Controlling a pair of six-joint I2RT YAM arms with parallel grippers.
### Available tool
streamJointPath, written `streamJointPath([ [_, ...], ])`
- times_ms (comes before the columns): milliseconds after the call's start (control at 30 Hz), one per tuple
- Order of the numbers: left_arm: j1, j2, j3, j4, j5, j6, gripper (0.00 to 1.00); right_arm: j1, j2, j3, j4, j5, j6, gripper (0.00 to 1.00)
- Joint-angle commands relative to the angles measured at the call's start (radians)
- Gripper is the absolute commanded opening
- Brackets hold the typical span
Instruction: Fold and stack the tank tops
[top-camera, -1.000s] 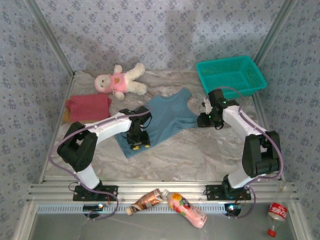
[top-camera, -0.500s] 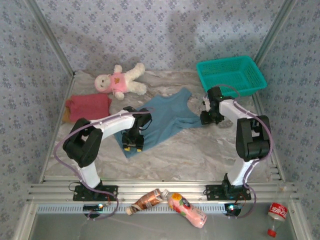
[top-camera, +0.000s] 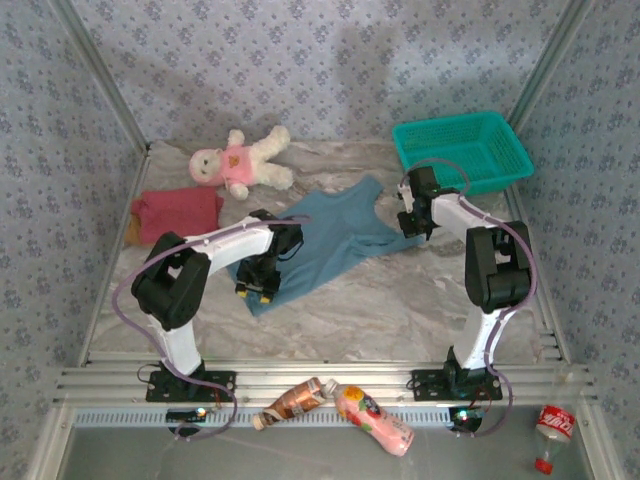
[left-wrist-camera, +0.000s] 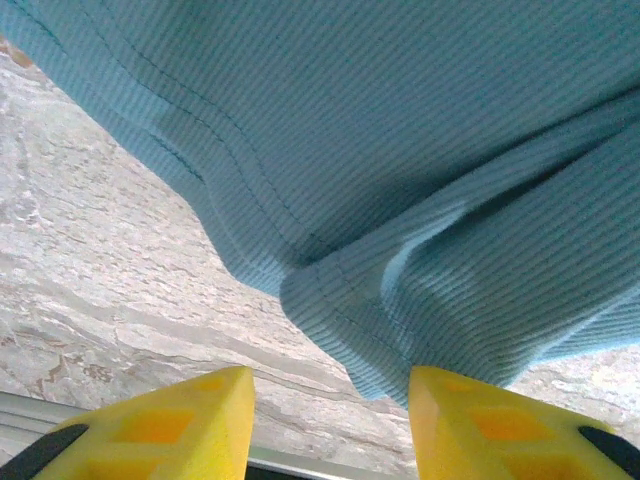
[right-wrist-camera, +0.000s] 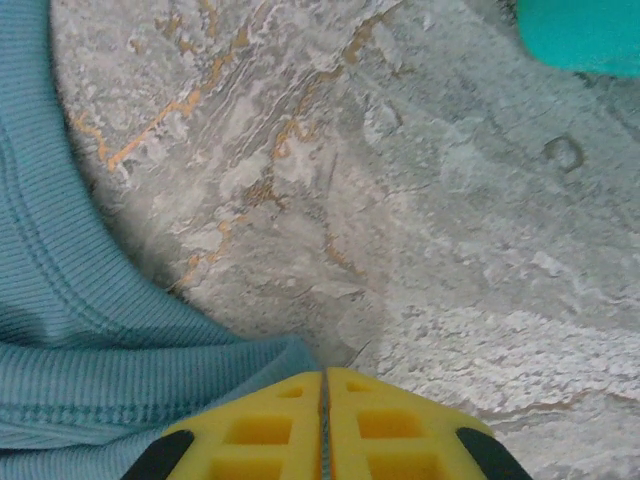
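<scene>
On marble table (top-camera: 400, 300), mid-scene: dusty blue tank top (top-camera: 335, 235), spread flat and unfolded, hem toward near left, straps toward far right. Far right: teal basket (top-camera: 450, 120), no part in this step. At far left: dark red tank top (top-camera: 178, 213), already a compact rectangle, lying on what looks like a tan tank top (top-camera: 131, 232) peeking out at its left edge. Judged from that: two seemingly dealt with, the third in hand, its first fold only starting.

Left gripper (left-wrist-camera: 330, 428): over the near-left hem corner, jaws apart, one yellow finger touching a rumpled bit of hem, nothing pinched yet. Right gripper (right-wrist-camera: 323, 415): down at the tip of the right-hand strap, just beside bare marble, pads pressed together. Cloth edge right up against them, but impossible to tell whether any is caught between.

Next, as a judgement: close the left jaws on the hem corner, make sure of the strap, then lift both ends and carry one over the other to halve the top. Calls for even height on both sides, else a skewed fold. Thin ribbed cloth, likely to slip from a shallow pinch.
</scene>
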Motion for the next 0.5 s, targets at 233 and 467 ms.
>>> streamJointPath([
  [233,0.078,-0.017,-0.005,0.03,-0.075,0.027,0.34,0.004,-0.03,0.021,0.123,0.071,0.009,0.08],
  [467,0.117,-0.071,0.006,0.008,-0.046,-0.001,0.42,0.006,0.033,0.055,0.134,0.051,0.033,0.08],
])
